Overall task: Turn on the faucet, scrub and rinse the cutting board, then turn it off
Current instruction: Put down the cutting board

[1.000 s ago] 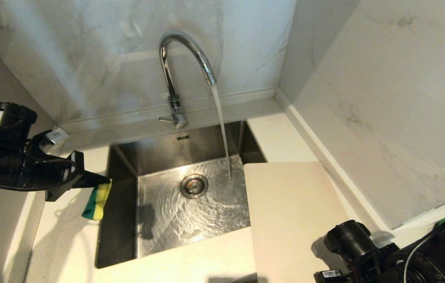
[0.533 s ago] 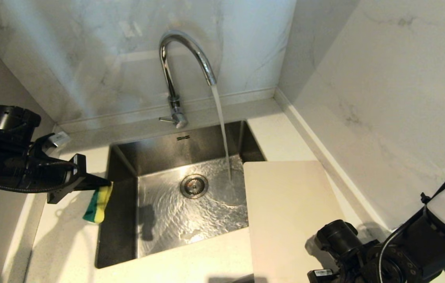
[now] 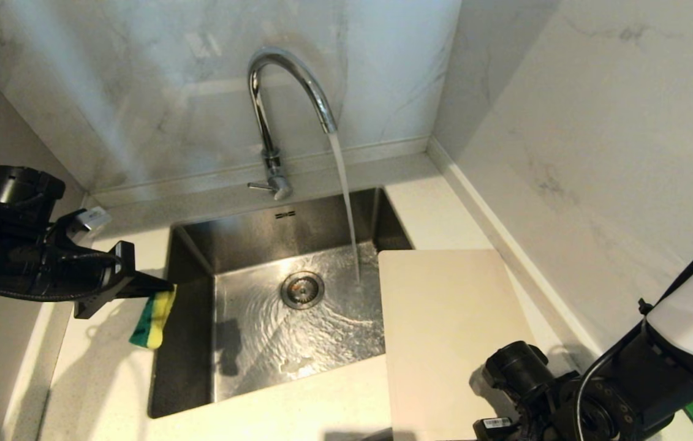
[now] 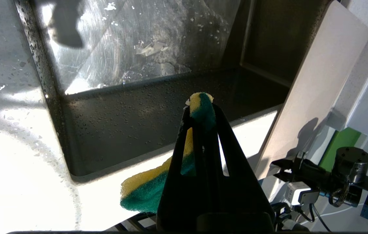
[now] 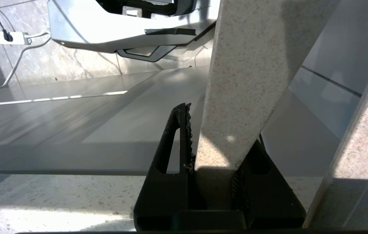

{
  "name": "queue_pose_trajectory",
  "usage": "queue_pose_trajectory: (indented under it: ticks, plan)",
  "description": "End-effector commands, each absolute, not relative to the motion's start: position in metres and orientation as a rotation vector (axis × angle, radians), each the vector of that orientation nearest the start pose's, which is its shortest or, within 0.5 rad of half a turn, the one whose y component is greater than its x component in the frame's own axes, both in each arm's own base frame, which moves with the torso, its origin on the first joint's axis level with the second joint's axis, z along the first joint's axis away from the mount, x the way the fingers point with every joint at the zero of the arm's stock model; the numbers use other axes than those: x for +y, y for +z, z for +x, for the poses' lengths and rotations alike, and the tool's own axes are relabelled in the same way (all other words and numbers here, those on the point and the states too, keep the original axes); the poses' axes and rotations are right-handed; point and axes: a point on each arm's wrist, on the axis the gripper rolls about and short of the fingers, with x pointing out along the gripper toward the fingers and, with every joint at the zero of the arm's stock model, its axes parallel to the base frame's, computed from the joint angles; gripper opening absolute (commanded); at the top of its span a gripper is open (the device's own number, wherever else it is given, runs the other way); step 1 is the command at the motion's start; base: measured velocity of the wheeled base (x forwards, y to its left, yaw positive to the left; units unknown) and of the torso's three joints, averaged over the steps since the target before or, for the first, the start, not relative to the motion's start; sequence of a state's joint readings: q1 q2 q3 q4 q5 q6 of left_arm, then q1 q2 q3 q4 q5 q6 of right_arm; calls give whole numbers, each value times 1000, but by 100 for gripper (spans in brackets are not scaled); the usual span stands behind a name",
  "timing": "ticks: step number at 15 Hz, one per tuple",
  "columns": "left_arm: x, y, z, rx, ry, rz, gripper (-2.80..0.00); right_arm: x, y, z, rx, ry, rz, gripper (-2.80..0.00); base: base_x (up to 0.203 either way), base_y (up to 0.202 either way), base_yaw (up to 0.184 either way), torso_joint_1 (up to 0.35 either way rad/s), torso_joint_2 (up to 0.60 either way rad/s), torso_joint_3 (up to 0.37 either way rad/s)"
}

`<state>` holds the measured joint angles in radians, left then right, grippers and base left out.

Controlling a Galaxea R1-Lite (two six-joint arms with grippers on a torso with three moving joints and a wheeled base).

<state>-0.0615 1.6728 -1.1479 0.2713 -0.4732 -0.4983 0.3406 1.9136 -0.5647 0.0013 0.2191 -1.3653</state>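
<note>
Head view: the pale speckled countertop (image 3: 101,380) wraps around the steel sink (image 3: 272,318), which lies just beyond the tips of the left pincer (image 3: 165,286). Water runs from the faucet (image 3: 279,110), whose arched spout rises well beyond and above that pincer, at the back of the basin; its thin lever sticks out sideways at the base. The stream lands on the sink floor beside the drain (image 3: 302,290).

The cutting board (image 3: 444,331), beige and flat, lies on the counter on the far side of the sink from the left pincer, its left edge overhanging the basin's right rim. Its near end runs out of the frame by the right arm, low on the right. In the right wrist view the right pincer (image 5: 214,162) is clamped on a pale speckled slab (image 5: 245,81) that stands between its fingers (image 5: 174,143); whether that slab is the board or the counter's edge cannot be told.

The left pincer, pointing steeply down over the counter at the sink's left rim, is clenched on the green-and-yellow sponge (image 3: 151,318). In the left wrist view the sponge (image 4: 151,188) is squeezed between the black fingers (image 4: 229,152), one corner poking past the tips and the rest drooping beneath them.
</note>
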Motion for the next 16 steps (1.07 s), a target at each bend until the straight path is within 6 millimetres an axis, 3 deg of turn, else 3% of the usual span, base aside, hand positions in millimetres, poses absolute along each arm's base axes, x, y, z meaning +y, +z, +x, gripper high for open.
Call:
queue_pose_trajectory:
  ticks: [1, 3, 4, 9, 16]
  plan:
    - [-28, 204, 289, 909, -300, -630, -280, 84, 29, 219, 815, 1330, -1193, -280, 0, 0, 0, 0, 0, 0]
    - [-28, 204, 288, 911, -300, -630, -280, 83, 29, 218, 821, 1332, -1190, -280, 0, 0, 0, 0, 0, 0]
    - [-28, 204, 288, 909, -300, -630, -280, 83, 29, 218, 819, 1332, -1191, 0, 0, 0, 0, 0, 0, 0]
    - [-28, 208, 287, 896, -303, -627, -280, 82, 29, 213, 825, 1340, -1182, 0, 0, 0, 0, 0, 0, 0]
    - [-29, 216, 280, 872, -314, -629, -280, 78, 58, 203, 697, 1287, -1199, 0, 0, 0, 0, 0, 0, 0]
